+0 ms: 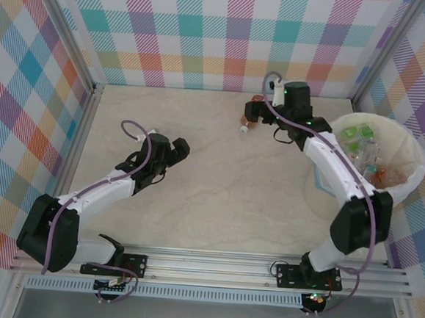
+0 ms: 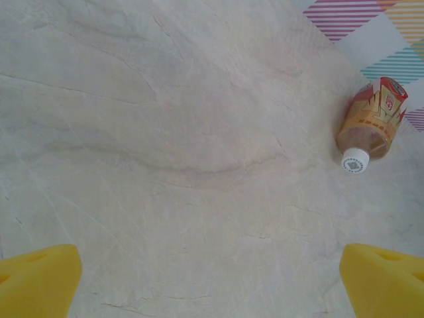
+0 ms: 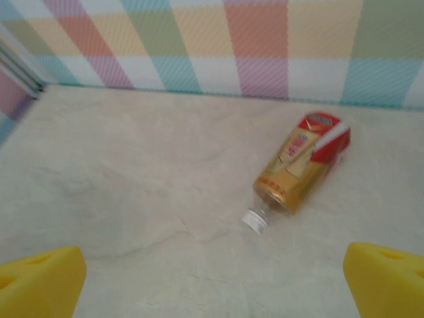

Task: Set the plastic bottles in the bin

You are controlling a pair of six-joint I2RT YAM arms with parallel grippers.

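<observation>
Far across table (image 1: pixel 217 196), bottle (image 3: pixel 301 169) lying flat near wide-open, empty right claw (image 3: pixel 213 281); mid-left, left claw (image 2: pixel 212 281) wide, empty; at right, bin (image 1: pixel 419 155) with bottles (image 1: pixel 361 145).

Robot lab test cell: pale tabletop (image 1: pixel 216 203) boxed by plaid-print walls (image 1: pixel 207 33), aluminium frame posts (image 1: pixel 64 29), arms (image 1: pixel 99 191) bolted to slotted rail (image 1: pixel 211 266).

The right arm (image 1: pixel 335 167) hides the bin's (image 1: pixel 408 149) near-left rim (its bottles (image 1: pixel 361 140) too jumbled to count).
</observation>
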